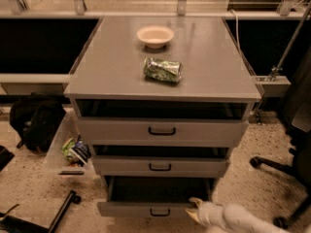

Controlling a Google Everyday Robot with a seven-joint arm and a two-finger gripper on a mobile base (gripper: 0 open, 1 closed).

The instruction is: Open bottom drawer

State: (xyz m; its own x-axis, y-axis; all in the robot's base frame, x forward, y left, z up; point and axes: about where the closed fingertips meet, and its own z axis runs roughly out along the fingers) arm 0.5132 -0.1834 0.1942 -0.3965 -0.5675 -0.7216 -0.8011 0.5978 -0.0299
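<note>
Speckled floor (pixel 29 188), gripper (pixel 194 209) at bottom drawer (pixel 136 209)

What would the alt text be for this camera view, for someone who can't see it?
A robot arm's tool sits at the right end of the bottom drawer, which is pulled partly out of a grey three-drawer cabinet. On the cabinet's top lie a white bowl and a crumpled green packet.
</note>
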